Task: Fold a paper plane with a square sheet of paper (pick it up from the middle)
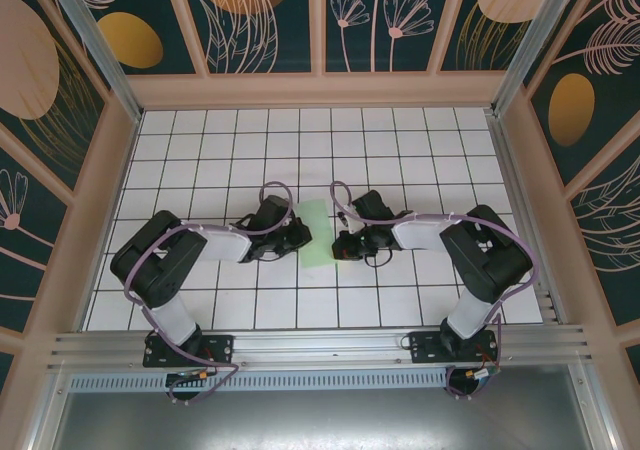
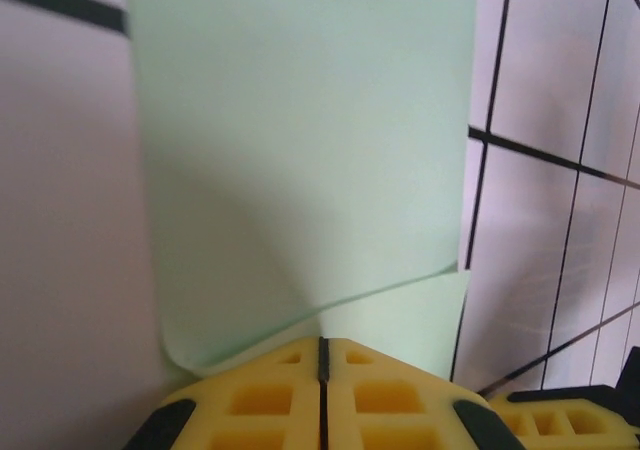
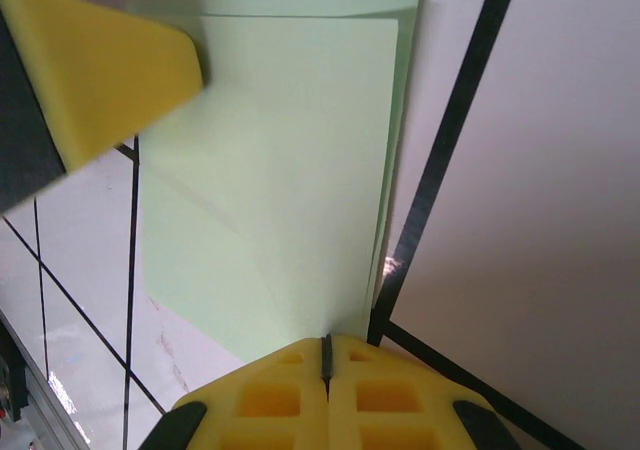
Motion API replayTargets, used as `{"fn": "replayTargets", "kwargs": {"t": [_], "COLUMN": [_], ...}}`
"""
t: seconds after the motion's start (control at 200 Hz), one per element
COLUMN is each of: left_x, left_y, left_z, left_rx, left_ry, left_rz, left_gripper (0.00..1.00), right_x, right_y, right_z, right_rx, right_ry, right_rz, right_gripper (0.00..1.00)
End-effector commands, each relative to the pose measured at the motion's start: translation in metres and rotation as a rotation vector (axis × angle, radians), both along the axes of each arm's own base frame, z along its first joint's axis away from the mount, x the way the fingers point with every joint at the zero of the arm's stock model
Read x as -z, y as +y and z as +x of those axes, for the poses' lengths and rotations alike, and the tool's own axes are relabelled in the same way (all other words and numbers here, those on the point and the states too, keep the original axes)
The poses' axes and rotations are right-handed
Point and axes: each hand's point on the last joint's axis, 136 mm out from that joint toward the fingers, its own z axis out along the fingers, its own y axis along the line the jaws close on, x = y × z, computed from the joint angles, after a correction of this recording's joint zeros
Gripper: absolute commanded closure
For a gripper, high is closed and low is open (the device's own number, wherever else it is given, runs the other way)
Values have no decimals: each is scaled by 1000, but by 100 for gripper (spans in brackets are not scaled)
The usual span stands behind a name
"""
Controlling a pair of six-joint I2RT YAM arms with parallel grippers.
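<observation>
- The square sheet of paper (image 1: 312,232) lies mid-table, right between the two arms. It's no longer a flat square: the wrist views show a second layer doubled over the first, so my guess is it's an early fold, nowhere near a dart yet.
- The left gripper (image 2: 322,355) has its jaws closed tight together, and the curled-up edge of the paper runs into the seam. It looks like it's pinching that flap, probably to carry it over for the crease.
- The right gripper (image 3: 326,348) is closed too, with its tip right at the near edge of the sheet. I can't tell if it's actually nipping the paper or just pressing it down. An anchor job would make sense so the sheet doesn't skate around.
- One yellow pad (image 3: 110,65) of the left arm rests at the opposite corner in the right wrist view.
- The white gridded table (image 1: 400,140) gives handy straight lines for squaring things up.
- Labels or writing: none readable. The paper is plain, and the walls (image 1: 260,20) just carry a leafy gold print.
</observation>
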Motion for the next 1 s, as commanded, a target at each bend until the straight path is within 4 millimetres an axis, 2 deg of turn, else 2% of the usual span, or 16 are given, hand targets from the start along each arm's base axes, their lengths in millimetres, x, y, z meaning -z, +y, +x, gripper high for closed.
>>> {"fn": "replayTargets", "kwargs": {"t": [0.0,0.035,0.05,0.195,0.3,0.4,0.52,0.635,0.766,0.851,0.991], "left_x": [21,22,13,-12,-35,-50,-62,-61,-54,-46,-26], "left_y": [49,56,57,73,71,66,53,35,16,6,0], "left_z": [9,13,17,34,39,35,25,16,14,15,16], "left_rx": [-71,-80,-85,-121,-122,-112,-69,6,70,92,99], "left_ry": [9,8,-13,-80,-140,-178,-206,-192,-177,-155,-101], "left_rz": [162,178,170,170,141,76,-40,-133,-149,-136,-96], "left_gripper": [90,90,90,90,89,89,89,89,89,89,90], "right_x": [27,23,21,1,-9,-16,-17,-19,-25,-27,-24], "right_y": [-10,-4,-1,28,50,67,73,74,77,77,79], "right_z": [-17,-15,-14,0,9,18,24,25,24,27,31], "right_rx": [7,6,6,38,68,95,115,114,106,110,113], "right_ry": [62,51,49,15,4,-12,-16,-26,-34,-38,-41], "right_rz": [-120,-109,-106,-37,-4,16,20,24,52,59,52], "right_gripper": [100,100,100,100,100,100,100,100,100,100,100]}}
